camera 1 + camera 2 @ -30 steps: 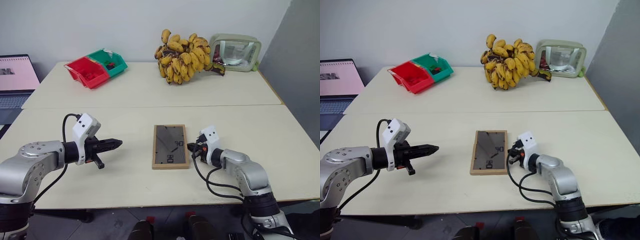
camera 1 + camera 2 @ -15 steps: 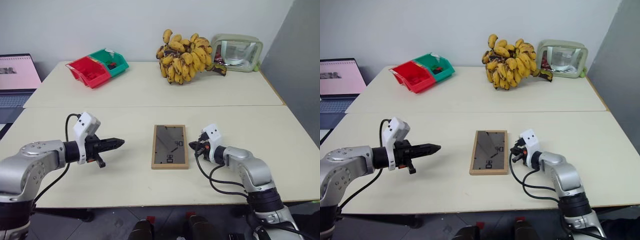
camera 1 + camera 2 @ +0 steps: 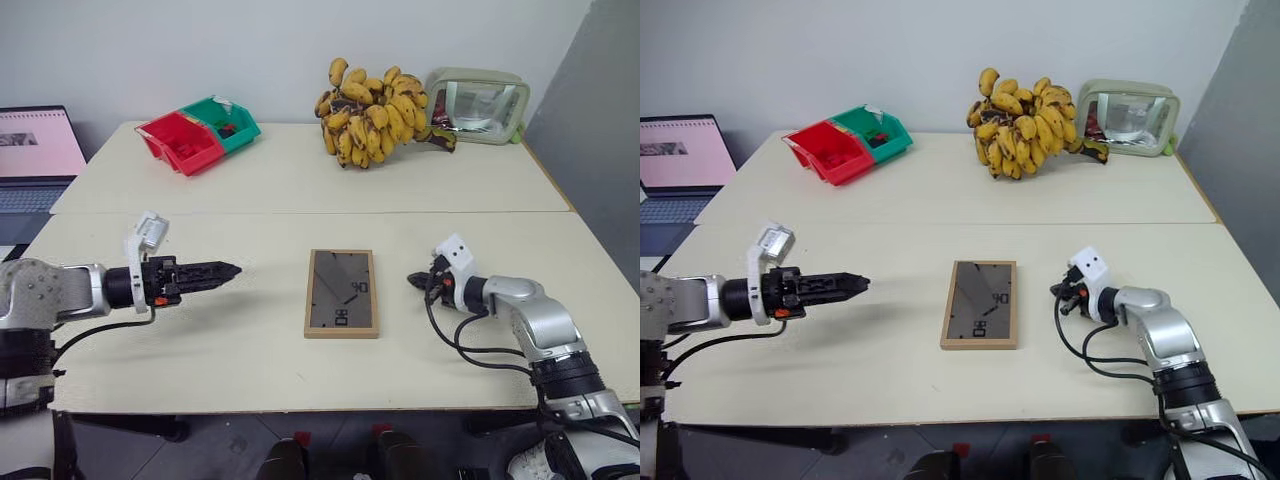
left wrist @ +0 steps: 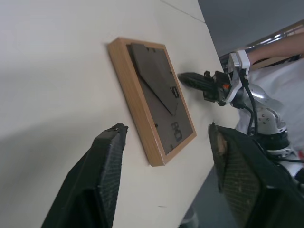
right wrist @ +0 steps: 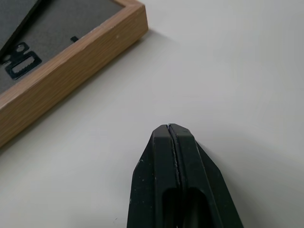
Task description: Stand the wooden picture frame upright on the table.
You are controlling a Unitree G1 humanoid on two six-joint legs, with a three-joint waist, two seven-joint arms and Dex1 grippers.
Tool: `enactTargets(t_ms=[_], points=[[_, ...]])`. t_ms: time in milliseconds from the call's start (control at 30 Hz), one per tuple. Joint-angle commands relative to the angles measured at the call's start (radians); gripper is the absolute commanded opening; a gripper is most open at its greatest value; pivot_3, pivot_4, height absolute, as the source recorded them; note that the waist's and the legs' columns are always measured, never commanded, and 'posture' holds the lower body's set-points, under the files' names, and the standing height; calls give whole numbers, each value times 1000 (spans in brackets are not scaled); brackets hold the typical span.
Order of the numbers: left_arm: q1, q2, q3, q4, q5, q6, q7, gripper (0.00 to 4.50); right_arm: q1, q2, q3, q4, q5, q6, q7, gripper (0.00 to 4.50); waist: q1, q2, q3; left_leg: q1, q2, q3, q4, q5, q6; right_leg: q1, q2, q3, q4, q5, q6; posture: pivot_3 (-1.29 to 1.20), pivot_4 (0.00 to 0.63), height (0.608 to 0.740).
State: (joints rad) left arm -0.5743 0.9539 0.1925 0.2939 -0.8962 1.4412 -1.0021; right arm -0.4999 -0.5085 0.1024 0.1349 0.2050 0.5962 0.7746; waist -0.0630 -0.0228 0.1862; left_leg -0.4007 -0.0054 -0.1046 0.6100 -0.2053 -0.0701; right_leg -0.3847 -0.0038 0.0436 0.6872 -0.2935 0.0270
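- Lying flat on the table (image 3: 250,350), the wooden picture frame (image 3: 341,293) rests face down on the near panel, its dark back board and folded easel stand turned upward.
- Neither gripper touches the frame.
- On the frame's left side, the left gripper (image 3: 228,270) hovers well apart from it, its long black fingers aimed toward the frame. From the head it looks like one thin dark line, but the left wrist view shows the two fingers (image 4: 102,175) spread wide, with the frame and bare tabletop between them.
- On the frame's right side, the right gripper (image 3: 416,279) sits near the frame's right edge, apart from it. Its fingers (image 5: 173,175) are pressed together with only a thin seam between them, and they pinch nothing.
- On the far panel stand a red and green pair of bins (image 3: 197,133), a bunch of bananas (image 3: 372,113) and a pale-green pouch (image 3: 476,104).
- A laptop (image 3: 38,155) sits off the table's left end.
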Motion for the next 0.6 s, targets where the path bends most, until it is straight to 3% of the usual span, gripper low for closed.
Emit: enactTargets(t_ms=[33,133,367,600], points=[[-41,-18,-82,56,38,-14,-61,3943,-17,9,7,-5,-10,-31,3,0,2,0,0,0,0,0,0,0,0,0,0,0,1,0,0,0,150,740],[-45,-41,-158,66,79,-66,-108,4450,-6,30,17,-22,-15,-32,-12,0,2,0,0,0,0,0,0,0,0,-1,0,0,2,0,0,0,150,740],[-85,-162,-257,166,176,-179,-147,4450,31,71,43,-101,-15,0,-30,0,7,0,0,-1,0,0,1,0,0,-2,0,0,3,0,-1,0,150,740],[-104,-286,-295,237,233,-182,-139,4450,41,148,78,-155,-21,47,-81,0,8,1,-1,0,-1,0,2,0,0,-1,-1,0,5,-1,-1,0,150,740]])
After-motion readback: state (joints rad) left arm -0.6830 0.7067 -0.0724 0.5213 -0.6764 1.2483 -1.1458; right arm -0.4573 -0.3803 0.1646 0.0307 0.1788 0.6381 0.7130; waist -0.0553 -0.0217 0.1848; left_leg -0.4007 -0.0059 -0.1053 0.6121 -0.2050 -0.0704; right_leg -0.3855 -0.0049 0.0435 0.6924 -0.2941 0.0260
